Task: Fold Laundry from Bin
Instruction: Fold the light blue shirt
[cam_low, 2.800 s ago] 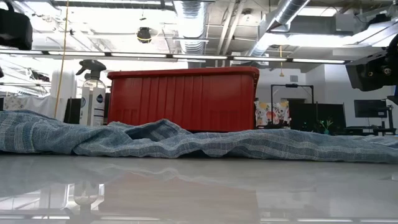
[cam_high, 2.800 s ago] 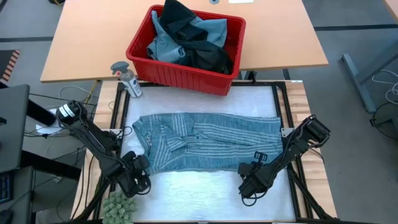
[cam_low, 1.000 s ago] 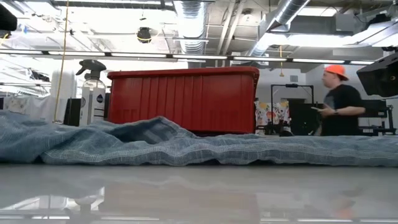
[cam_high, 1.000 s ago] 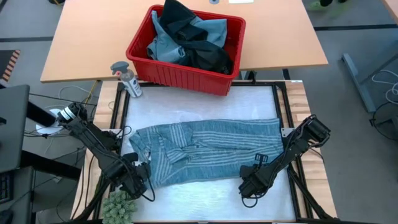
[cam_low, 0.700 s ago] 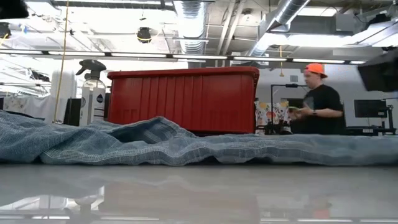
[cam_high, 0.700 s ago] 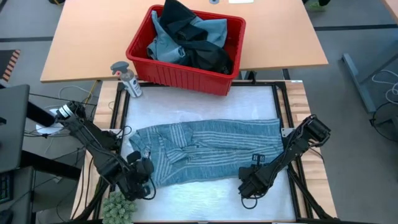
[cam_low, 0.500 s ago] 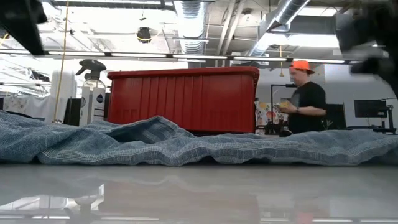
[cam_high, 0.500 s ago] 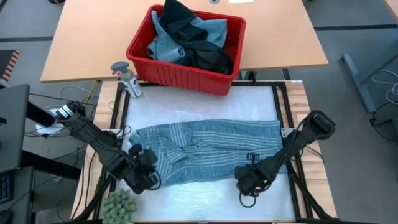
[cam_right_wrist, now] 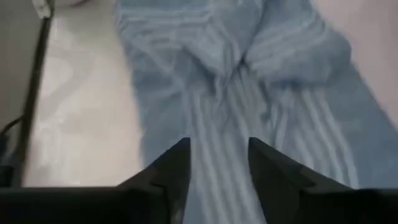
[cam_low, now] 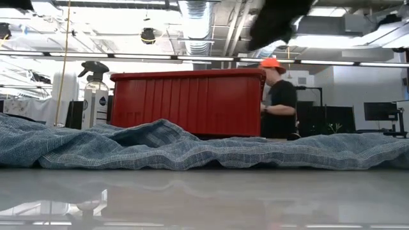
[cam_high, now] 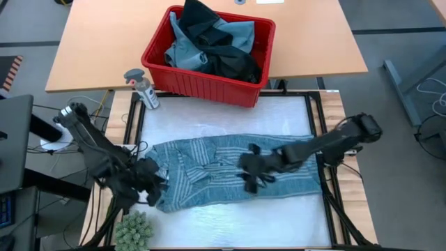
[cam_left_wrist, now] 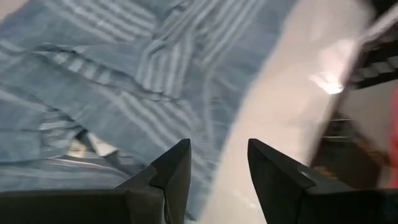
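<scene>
A grey-blue striped garment [cam_high: 209,174] lies spread and wrinkled across the white table top [cam_high: 223,118]. More laundry [cam_high: 209,45], light blue and black, fills the red bin [cam_high: 198,87] on the wooden table behind. My left gripper [cam_high: 150,185] hovers open over the garment's left near corner; in its wrist view [cam_left_wrist: 217,168] striped cloth [cam_left_wrist: 124,93] and bare table lie below the fingers. My right gripper [cam_high: 251,171] hovers open above the garment's middle, with cloth [cam_right_wrist: 249,93] beneath its fingers [cam_right_wrist: 217,165]. Nothing sits between either pair of fingers.
A spray bottle [cam_high: 141,87] stands beside the bin's left near corner. A green spiky ball [cam_high: 134,230] lies off the table's near left corner. In the low view a person [cam_low: 278,96] walks behind the bin [cam_low: 188,102]. Bare table lies near and far of the garment.
My right gripper has risen from the garment's right near edge and swung toward the table's left, over the garment's middle. My left gripper has lifted and turned at the left near corner. The garment lies as before. The person has walked leftward behind the bin.
</scene>
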Robot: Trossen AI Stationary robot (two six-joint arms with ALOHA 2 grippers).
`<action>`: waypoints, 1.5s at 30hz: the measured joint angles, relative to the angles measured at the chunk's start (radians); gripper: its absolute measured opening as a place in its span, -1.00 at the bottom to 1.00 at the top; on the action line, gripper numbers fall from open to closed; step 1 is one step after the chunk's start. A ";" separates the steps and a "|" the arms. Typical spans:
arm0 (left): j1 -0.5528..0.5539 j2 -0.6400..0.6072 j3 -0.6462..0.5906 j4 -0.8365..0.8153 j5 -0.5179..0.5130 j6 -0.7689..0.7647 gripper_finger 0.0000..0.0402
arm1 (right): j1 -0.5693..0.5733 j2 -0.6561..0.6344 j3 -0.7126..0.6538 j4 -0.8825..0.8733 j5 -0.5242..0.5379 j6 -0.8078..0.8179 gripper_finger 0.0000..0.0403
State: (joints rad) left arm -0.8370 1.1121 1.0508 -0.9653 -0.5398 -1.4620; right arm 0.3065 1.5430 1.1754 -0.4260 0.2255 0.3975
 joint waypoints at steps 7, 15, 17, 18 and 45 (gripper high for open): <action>-0.023 -0.109 0.000 -0.011 -0.075 0.027 -0.27 | -0.065 0.281 0.218 0.015 0.011 -0.406 0.23; -0.023 -0.109 0.000 -0.018 -0.063 0.036 -0.27 | -0.106 0.562 0.590 -0.161 -0.016 -0.595 0.24; -0.023 -0.109 0.000 -0.018 -0.062 0.036 -0.27 | -0.106 0.621 0.661 -0.215 -0.023 -0.616 0.24; -0.023 -0.109 0.000 -0.018 -0.061 0.036 -0.27 | -0.106 0.648 0.691 -0.241 -0.029 -0.617 0.24; -0.023 -0.108 0.000 -0.017 -0.113 0.053 -0.27 | -0.136 0.751 0.799 -0.325 0.035 -0.541 -0.90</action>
State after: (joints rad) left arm -0.8597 1.0039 1.0508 -0.9825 -0.6533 -1.4094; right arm 0.1703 2.2942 1.9739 -0.7514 0.2607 -0.1438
